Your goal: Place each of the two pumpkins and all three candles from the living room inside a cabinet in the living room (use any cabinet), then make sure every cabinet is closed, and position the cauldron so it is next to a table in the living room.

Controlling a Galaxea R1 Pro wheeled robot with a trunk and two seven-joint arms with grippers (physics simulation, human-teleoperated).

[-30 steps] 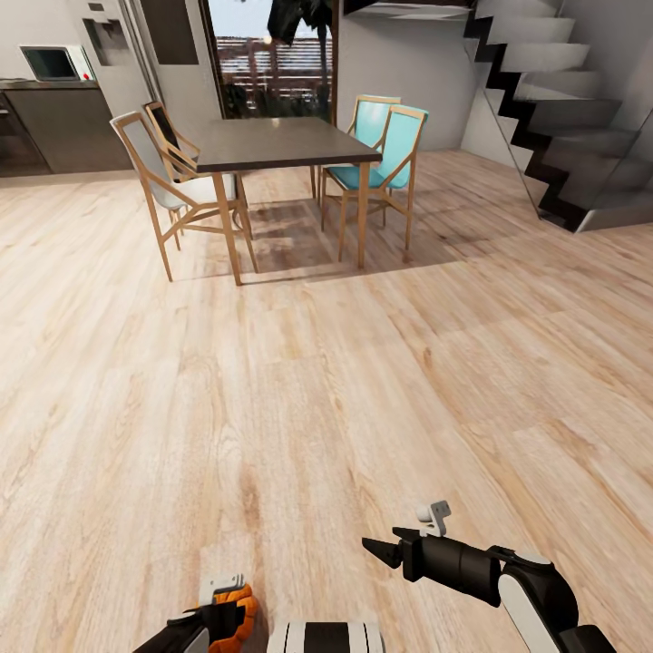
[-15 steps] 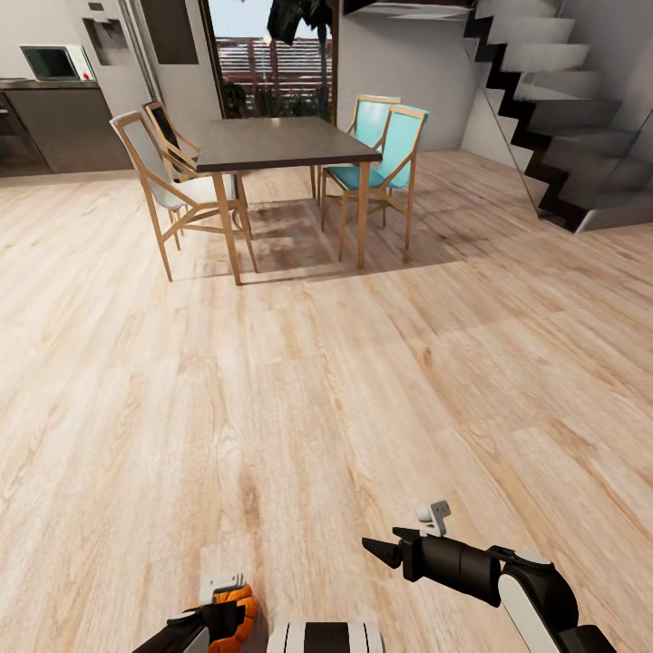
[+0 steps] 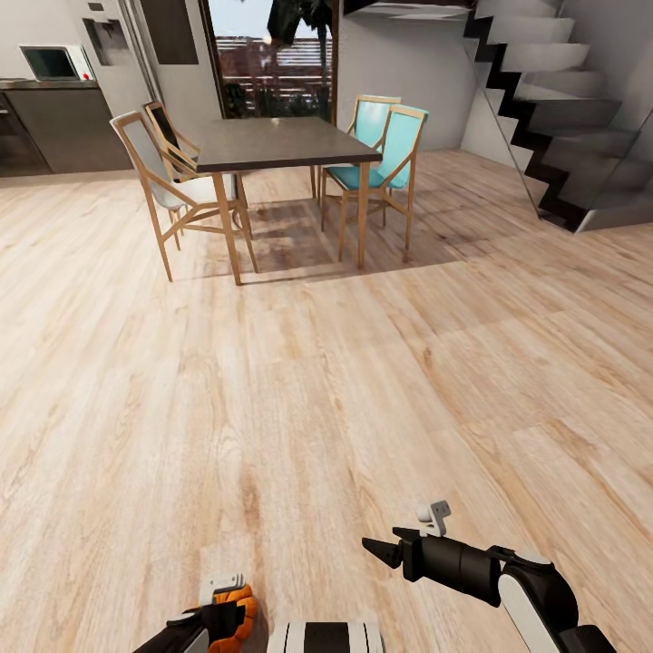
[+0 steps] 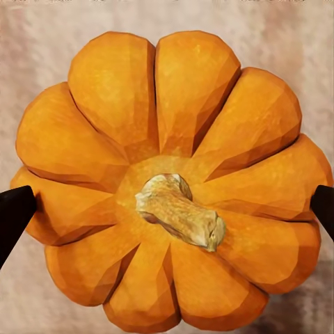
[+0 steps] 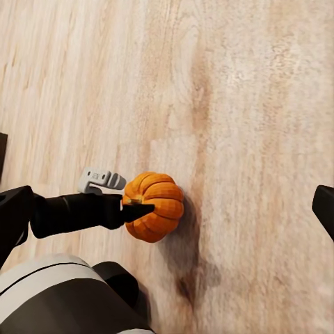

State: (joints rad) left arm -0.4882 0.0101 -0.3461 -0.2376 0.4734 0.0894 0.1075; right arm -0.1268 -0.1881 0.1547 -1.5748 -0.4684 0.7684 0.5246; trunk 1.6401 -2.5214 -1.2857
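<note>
Since second ago nothing moved: left fingers [image 4: 14, 212] still clamp pumpkin [image 4: 170, 184]; right fingers [image 3: 379, 550] released, apart.

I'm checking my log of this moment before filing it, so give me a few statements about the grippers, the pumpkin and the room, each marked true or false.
1. The left gripper is closed on a pumpkin. True.
2. The right gripper also carries a pumpkin. False: it holds nothing, with only bare wooden floor beneath it.
3. The pumpkin's stem faces the left wrist camera. True.
4. All chairs at the dining table are turquoise. False: two are turquoise, the two on the other side have pale grey seats.
5. A staircase rises at the head view's right. True.
6. A black cauldron stands on the dining table. False: its top is bare.
</note>
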